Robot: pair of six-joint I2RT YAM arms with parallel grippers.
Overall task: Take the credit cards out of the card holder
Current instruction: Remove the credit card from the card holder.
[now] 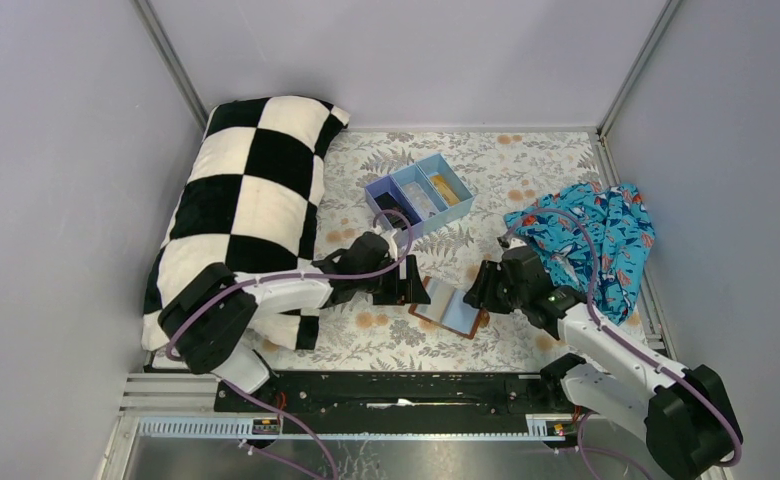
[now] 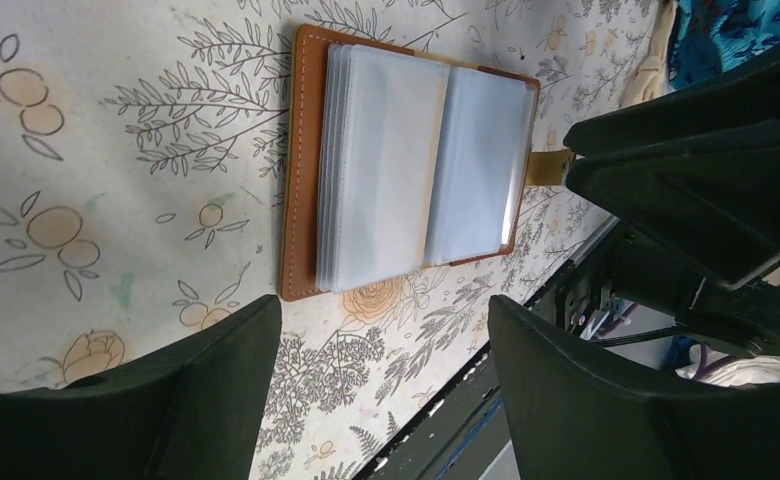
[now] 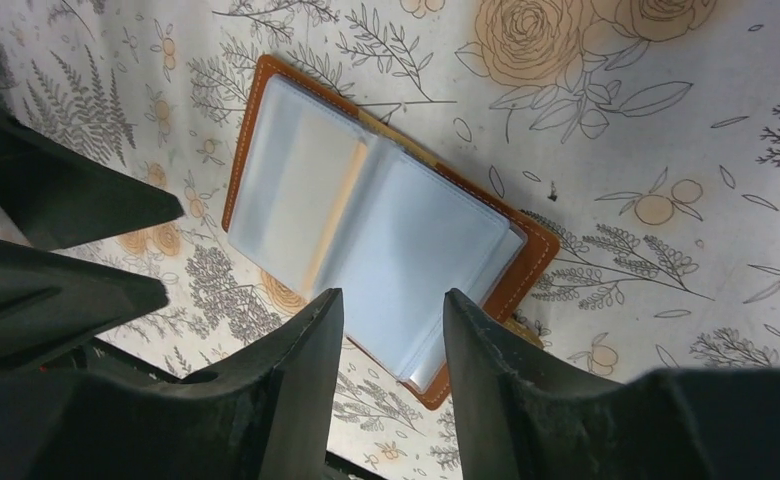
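The card holder lies open on the floral cloth between my two grippers. It has a tan stitched cover and clear plastic sleeves that look empty. It also shows in the left wrist view and in the right wrist view. A yellow-gold card and a pale card lie in the blue tray. My left gripper is open and empty, just left of the holder. My right gripper is open, its fingertips straddling the holder's near corner, holding nothing.
The blue three-compartment tray stands behind the holder. A black-and-white checked pillow fills the left side. A blue patterned cloth lies bunched at the right. A black rail runs along the near table edge.
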